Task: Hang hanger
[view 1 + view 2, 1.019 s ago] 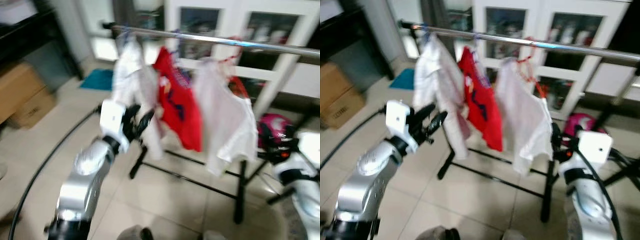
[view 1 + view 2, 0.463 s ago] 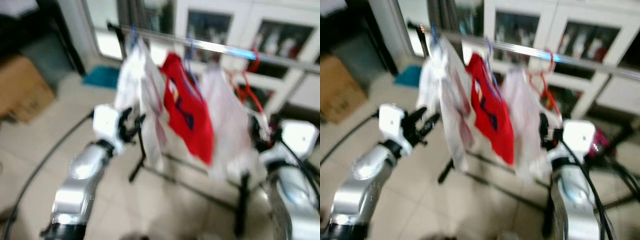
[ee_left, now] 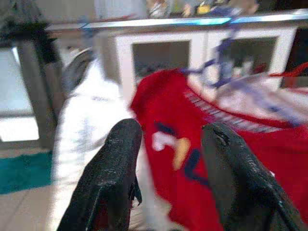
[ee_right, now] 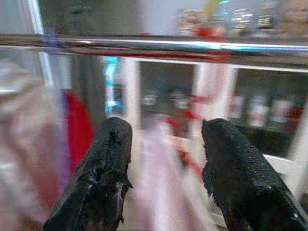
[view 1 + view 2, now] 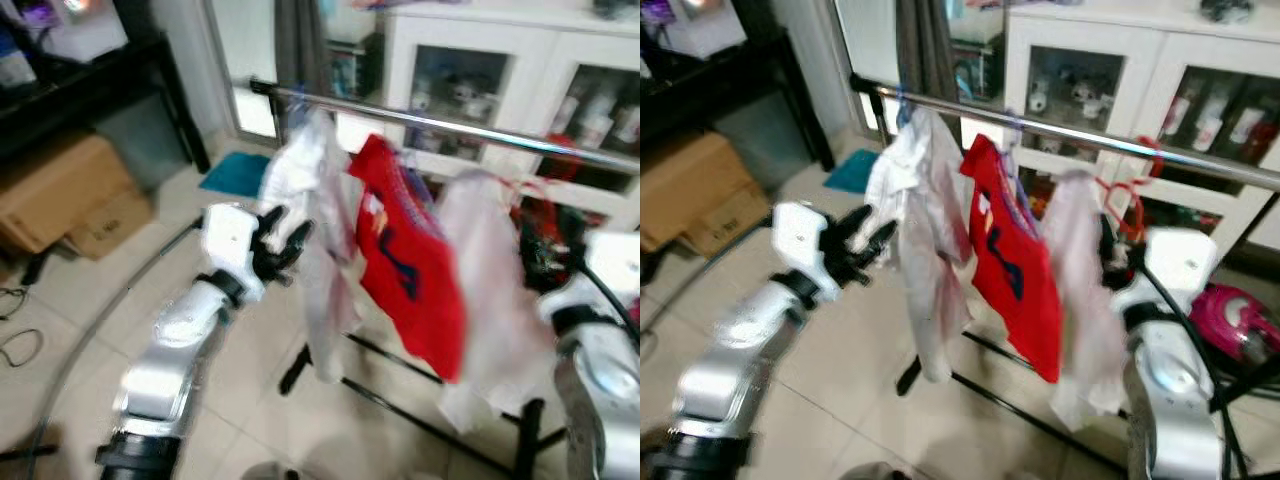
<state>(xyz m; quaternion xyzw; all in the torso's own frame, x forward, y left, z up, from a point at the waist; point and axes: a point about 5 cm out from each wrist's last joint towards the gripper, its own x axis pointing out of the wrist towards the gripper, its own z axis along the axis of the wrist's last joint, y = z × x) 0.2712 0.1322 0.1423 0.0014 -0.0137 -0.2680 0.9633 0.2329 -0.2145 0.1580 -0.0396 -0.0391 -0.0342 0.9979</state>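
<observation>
Red hanger (image 5: 1127,190) hooks the horizontal rail (image 5: 1200,163); both claws, left (image 5: 282,243) and right (image 4: 166,159), spread empty.

Cardboard boxes (image 5: 60,195) sit at the left edge under a dark shelf (image 5: 90,85). A teal mat (image 5: 232,172) lies on the tiled floor (image 5: 70,300). White glass-door cabinets (image 5: 1140,90) fill the upper right; a pink object (image 5: 1230,325) sits lower right.

Silver arms (image 5: 175,345), black-fingered tools (image 5: 862,240)
</observation>
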